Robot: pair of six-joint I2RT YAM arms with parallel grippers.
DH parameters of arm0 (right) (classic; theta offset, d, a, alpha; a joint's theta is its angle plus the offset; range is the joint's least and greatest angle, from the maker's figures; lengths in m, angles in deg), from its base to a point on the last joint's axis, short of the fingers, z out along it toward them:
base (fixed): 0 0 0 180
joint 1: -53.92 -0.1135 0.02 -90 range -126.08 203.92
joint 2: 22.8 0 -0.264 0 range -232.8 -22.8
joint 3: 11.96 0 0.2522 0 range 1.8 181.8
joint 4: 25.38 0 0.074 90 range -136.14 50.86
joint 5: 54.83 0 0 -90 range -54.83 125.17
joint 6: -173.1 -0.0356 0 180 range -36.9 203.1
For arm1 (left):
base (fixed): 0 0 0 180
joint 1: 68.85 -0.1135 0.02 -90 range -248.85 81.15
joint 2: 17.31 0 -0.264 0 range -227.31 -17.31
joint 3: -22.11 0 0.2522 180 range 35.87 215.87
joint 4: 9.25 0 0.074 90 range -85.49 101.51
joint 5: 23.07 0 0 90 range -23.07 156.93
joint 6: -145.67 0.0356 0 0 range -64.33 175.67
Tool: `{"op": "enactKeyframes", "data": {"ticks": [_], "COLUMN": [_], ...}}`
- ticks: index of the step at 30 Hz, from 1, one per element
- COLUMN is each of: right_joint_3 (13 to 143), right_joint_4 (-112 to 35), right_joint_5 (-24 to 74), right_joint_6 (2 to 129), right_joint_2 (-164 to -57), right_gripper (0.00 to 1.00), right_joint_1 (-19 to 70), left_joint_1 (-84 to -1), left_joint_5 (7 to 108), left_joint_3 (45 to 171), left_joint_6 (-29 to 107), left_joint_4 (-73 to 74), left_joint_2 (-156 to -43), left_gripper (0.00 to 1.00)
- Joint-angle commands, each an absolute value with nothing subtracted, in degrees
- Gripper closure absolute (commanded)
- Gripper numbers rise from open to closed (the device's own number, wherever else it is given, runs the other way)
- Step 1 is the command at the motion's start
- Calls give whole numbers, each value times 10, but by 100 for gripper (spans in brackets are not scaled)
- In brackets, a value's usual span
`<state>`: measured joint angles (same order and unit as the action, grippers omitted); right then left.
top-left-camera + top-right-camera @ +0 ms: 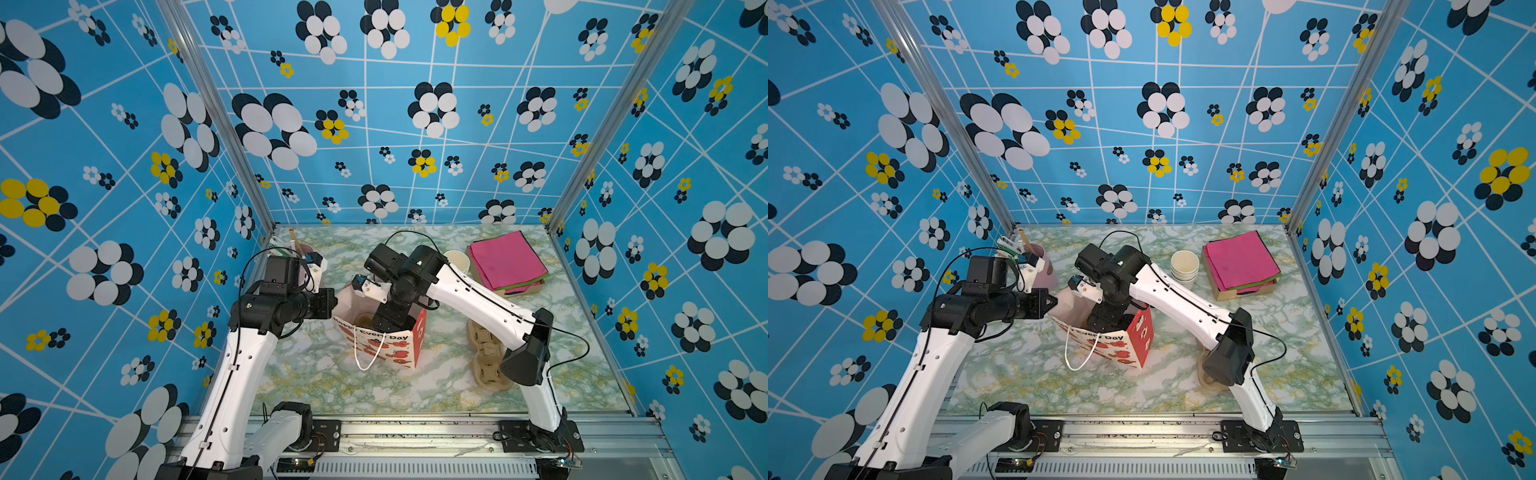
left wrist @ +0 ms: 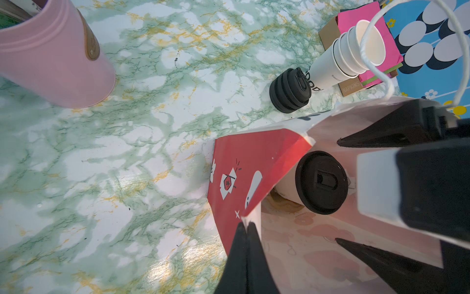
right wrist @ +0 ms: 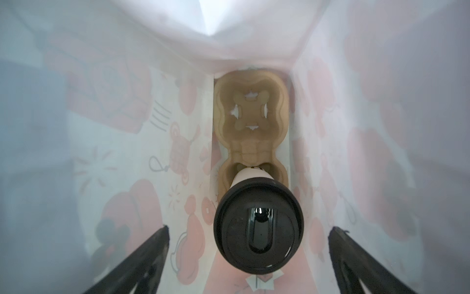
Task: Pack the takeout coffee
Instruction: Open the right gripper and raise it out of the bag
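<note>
Left wrist view: marbled table (image 2: pixel 152 127), left pincer (image 2: pixel 245 224) clamped on bag (image 2: pixel 254 163), right pincer (image 2: pixel 337 191) apart

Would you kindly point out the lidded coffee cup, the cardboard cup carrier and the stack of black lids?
lidded coffee cup (image 3: pixel 259 229), right wrist view, on its black lid.
cardboard cup carrier (image 3: pixel 250 113), right wrist view, its empty socket.
stack of black lids (image 2: pixel 287 93), left wrist view, the stack's side.
</note>
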<state>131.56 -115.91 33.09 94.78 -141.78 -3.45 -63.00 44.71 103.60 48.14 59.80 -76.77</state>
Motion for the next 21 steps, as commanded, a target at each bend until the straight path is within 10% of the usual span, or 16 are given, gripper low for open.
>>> {"op": "enactKeyframes", "data": {"ticks": [1,12,21], "right_joint_3": [1330,1323,1220], "right_joint_4": [-1134,-1060,-944], "right_joint_5": [326,330,327], "right_joint_6": [939,914,897], "right_joint_2": [-1386,-1329,-1234], "right_gripper": [1,1,1], "right_joint_1": [-40,-39,-39], "left_joint_1": [-624,-622,-622], "left_joint_5": [459,466,474], "left_joint_3": [1053,1072,1111], "left_joint_6": [478,484,485], "left_joint_4": [621,626,634], "left_joint_2": [-773,-780,-796], "left_gripper": [98,89,59]}}
